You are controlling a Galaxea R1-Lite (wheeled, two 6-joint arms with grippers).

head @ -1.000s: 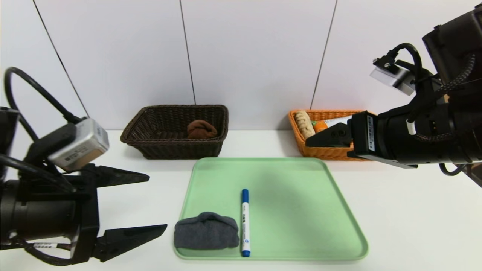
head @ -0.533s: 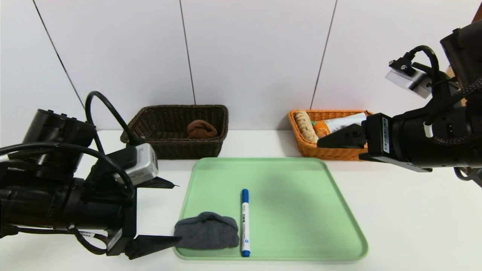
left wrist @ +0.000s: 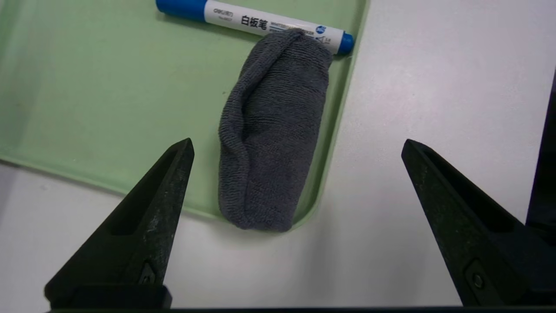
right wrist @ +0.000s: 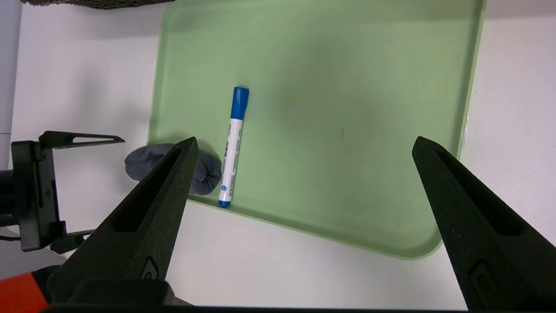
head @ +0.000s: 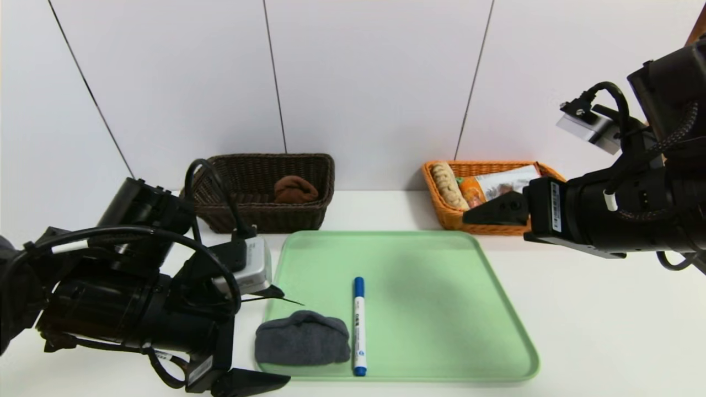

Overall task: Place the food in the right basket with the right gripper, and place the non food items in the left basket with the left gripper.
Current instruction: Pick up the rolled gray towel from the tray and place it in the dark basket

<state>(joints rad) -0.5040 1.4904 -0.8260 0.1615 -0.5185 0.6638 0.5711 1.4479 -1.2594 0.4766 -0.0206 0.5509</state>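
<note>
In head view, left gripper [left wrist: 296,150] agape.

tray [head: 441,309]: middle of the table [head: 606,331], in front of both baskets
cloth [head: 302,337]: near-left corner of the tray
marker [head: 359,325]: just right of the cloth, touching it
left basket [head: 220,187]: back left, towel [head: 295,189] inside
right basket [head: 474,223]: back right, bread roll [head: 445,184] and snack bag [head: 499,183] inside
left gripper [head: 276,339]: left of the cloth
right gripper [right wrist: 304,150]: in front of the right basket
</note>
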